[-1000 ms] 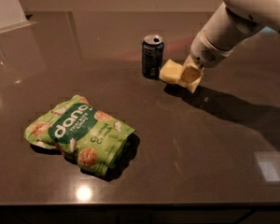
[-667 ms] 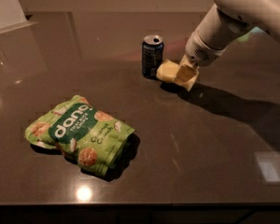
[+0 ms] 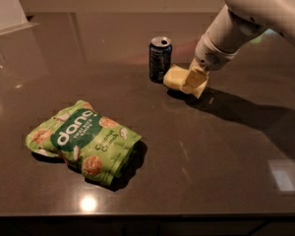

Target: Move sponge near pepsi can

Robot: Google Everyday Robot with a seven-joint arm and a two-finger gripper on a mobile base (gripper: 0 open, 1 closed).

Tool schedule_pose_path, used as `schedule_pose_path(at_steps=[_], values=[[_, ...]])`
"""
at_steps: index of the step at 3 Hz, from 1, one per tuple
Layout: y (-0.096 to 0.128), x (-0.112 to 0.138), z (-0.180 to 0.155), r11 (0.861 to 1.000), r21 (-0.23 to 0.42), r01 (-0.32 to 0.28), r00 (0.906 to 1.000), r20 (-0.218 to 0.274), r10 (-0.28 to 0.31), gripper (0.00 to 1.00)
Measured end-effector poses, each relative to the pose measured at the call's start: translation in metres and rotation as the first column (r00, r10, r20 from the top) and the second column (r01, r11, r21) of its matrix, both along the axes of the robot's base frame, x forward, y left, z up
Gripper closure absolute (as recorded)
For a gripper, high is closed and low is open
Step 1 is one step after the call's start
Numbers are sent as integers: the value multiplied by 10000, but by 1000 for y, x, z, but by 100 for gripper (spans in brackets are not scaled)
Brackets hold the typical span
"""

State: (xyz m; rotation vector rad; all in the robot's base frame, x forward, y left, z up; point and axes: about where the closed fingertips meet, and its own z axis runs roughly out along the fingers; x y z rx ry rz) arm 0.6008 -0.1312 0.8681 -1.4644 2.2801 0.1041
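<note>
Sponge [image 3: 173, 77] sits just beside the pepsi can [image 3: 160, 59], placement looks nearly done; my claw [image 3: 196, 80] is at it, clamped or open I cannot tell.

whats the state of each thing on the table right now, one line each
pepsi can: upright on the table, sponge close by its right side.
sponge: down beside the can, its right end at the claw.
green snack bag: lying flat, label up, apart at front left.
claw: low at the sponge's right end, right of the can.
</note>
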Motion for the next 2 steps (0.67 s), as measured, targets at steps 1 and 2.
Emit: schedule_pose_path(at_steps=[1, 2], values=[[1, 0, -1, 10000, -5, -20, 10000, -11, 20, 0], [1, 0, -1, 10000, -5, -21, 10000, -11, 21, 0]])
